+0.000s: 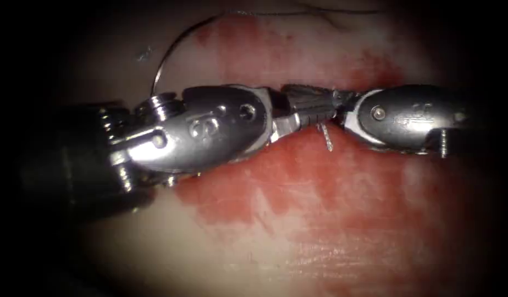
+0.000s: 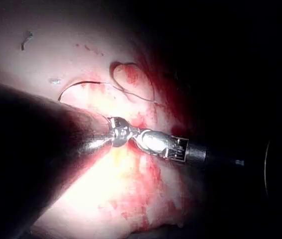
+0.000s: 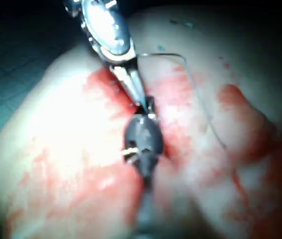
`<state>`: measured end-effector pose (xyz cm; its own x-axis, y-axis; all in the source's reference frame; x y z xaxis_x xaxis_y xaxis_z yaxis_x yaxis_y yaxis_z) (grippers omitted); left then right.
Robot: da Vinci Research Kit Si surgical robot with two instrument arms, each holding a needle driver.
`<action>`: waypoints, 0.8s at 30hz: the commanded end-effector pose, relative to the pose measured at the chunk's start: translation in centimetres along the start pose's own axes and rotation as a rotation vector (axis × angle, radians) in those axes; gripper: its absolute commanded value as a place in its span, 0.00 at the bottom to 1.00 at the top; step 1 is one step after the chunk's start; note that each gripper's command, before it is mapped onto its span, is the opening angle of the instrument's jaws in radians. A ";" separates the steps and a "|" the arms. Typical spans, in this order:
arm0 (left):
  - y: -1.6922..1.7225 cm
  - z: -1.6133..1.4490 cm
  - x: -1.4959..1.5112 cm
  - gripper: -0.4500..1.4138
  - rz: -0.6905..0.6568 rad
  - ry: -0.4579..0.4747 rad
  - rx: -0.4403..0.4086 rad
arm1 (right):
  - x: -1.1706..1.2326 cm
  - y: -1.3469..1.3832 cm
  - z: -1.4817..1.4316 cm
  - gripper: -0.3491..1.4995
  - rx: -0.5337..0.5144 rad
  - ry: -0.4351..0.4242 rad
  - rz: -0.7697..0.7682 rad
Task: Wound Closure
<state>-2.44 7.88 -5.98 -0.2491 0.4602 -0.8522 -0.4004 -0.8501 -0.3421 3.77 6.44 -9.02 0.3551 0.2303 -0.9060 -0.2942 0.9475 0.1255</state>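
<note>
Endoscope view: left tool [image 1: 298, 118] enters from the left, its large metal wrist lying across the tissue [image 1: 342, 231]; its jaws reach right and meet the right tool [image 1: 339, 107] tip to tip over the middle of the field. A short bright piece of thread sticks down below the point where the tips meet — whether any jaws clamp it cannot be told, nor whether either pair is parted or closed. Red fluid [image 1: 298, 187] spreads wide over the tissue beneath both tools. The needle arcs up from behind the left tool's wrist and its thread runs off rightward along the upper edge. Left wrist view: left tool [image 2: 131, 132] meeting the right tool [image 2: 143, 138] tip to tip, thread [image 2: 131, 92] lying in a loop on the tissue [image 2: 81, 50] beyond them, red fluid [image 2: 153, 99] around it. Right wrist view: right tool [image 3: 146, 112] touching the left tool [image 3: 140, 102] at the tips — a thin line of thread [image 3: 201, 104] crosses the stained tissue [image 3: 56, 124] beside them.
</note>
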 end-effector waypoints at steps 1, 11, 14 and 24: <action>-0.03 0.08 0.01 0.05 0.002 0.003 -0.001 | 0.02 0.02 0.04 0.00 0.000 0.007 0.001; -0.04 0.02 0.02 0.05 0.002 -0.002 -0.008 | 0.12 0.05 0.00 0.60 -0.028 0.031 -0.030; -0.11 -0.19 0.05 0.05 -0.008 -0.011 -0.006 | 0.13 0.10 -0.13 0.92 -0.025 0.031 -0.032; -0.44 -1.13 0.08 0.05 -0.004 -0.063 0.066 | -0.02 0.18 -0.84 0.94 -0.027 -0.018 -0.040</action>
<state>-1.13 7.94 -6.38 -0.3043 0.4867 -0.8189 -0.4633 -0.8267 -0.3192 2.91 6.42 -9.38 0.3818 0.1972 -0.9029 -0.3042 0.9494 0.0788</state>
